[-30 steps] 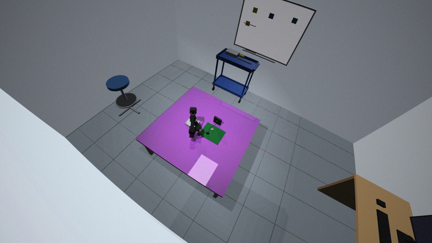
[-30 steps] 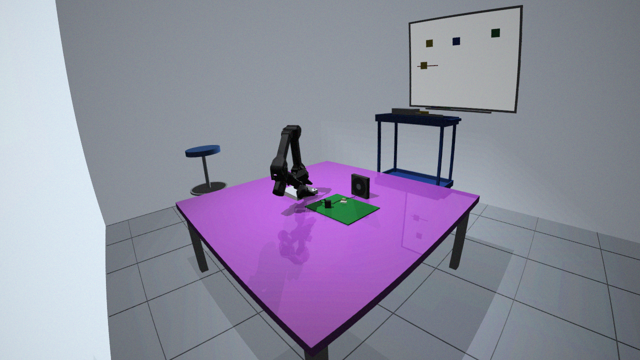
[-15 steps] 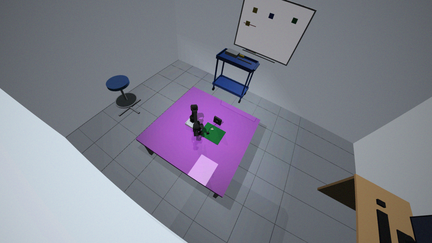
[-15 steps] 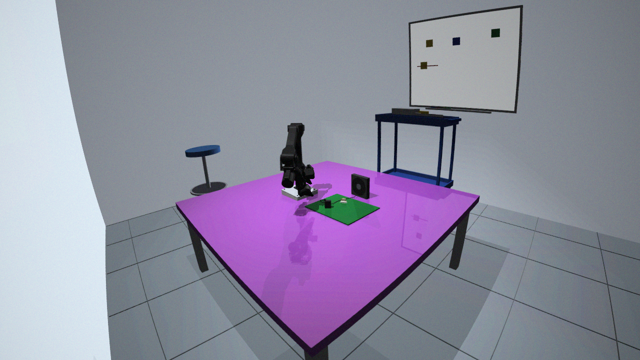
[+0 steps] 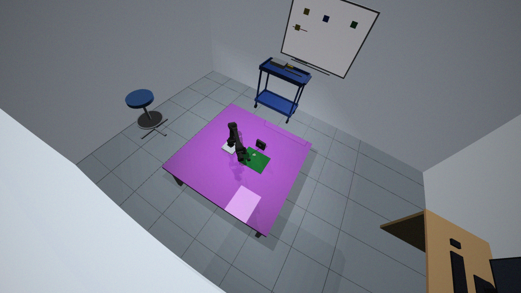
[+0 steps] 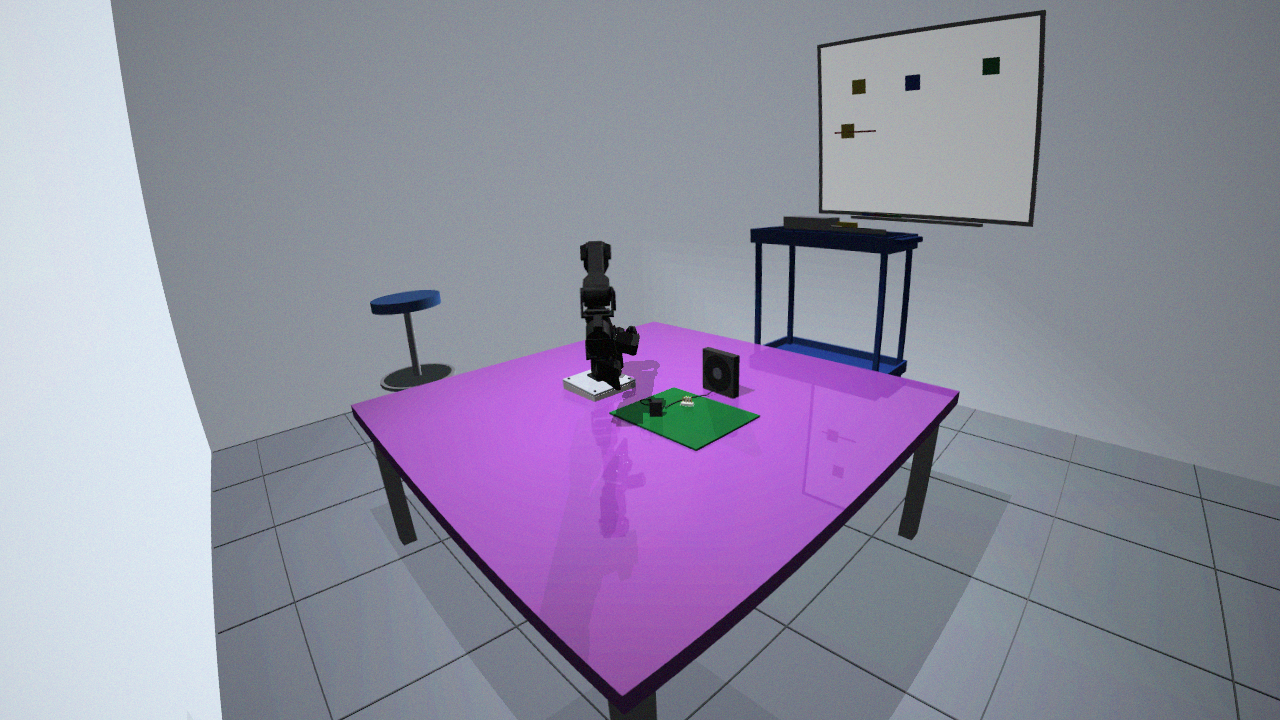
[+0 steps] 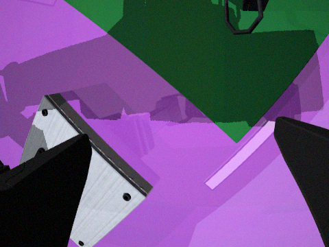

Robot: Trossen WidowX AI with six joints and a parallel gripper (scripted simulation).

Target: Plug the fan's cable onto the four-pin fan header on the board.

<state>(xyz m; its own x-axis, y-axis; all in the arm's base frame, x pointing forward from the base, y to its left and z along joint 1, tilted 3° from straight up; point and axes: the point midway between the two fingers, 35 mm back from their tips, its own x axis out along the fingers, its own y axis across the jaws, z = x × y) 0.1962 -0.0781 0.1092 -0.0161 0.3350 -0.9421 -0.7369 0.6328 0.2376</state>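
The green board lies on the purple table. The small white fan header stands on it, out of the wrist view. The black plug sits on the board, apart from the header, toward the arm. Its dark cable loops beside it at the wrist view's top edge. The black fan stands beside the board. My gripper is open and empty, pointing down between the arm's base and the board, short of the plug.
The arm's silver base plate is close to the gripper's left finger in the wrist view. The purple table carries everything. A blue cart and a blue stool stand away from it.
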